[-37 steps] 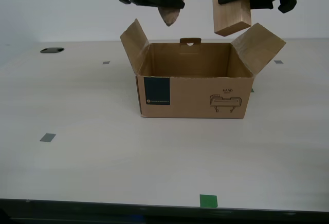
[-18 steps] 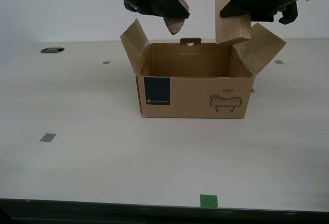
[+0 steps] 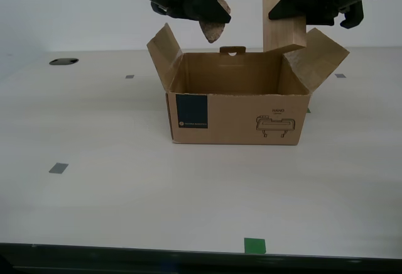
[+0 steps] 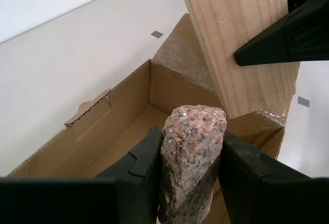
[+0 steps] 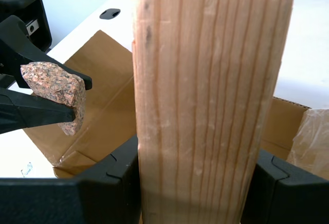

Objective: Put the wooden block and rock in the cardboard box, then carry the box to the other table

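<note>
The cardboard box (image 3: 235,114) stands open on the table, side flaps spread, with nothing visible inside it. My first gripper (image 3: 290,11) is shut on the wooden block (image 3: 282,26), which hangs upright over the box's side at the exterior view's right, its lower end level with the rim. My second gripper (image 3: 210,15) is shut on the rock (image 3: 215,29), above the box's rear wall towards the exterior view's left. In the second wrist view the rock (image 4: 193,152) sits between black fingers (image 4: 141,162) over the box interior (image 4: 128,126). The first wrist view is filled by the block (image 5: 205,106), with the rock (image 5: 54,88) beside it.
The pale tabletop (image 3: 125,186) carries a grey square (image 3: 58,168), a green tape mark (image 3: 254,245) near the front edge, and a dark round opening (image 3: 63,61) at the back on the exterior view's left. A plain white wall stands behind.
Over the last second both grippers came lower over the box; the rock also shifted towards the exterior view's right. In the last half second almost nothing moved.
</note>
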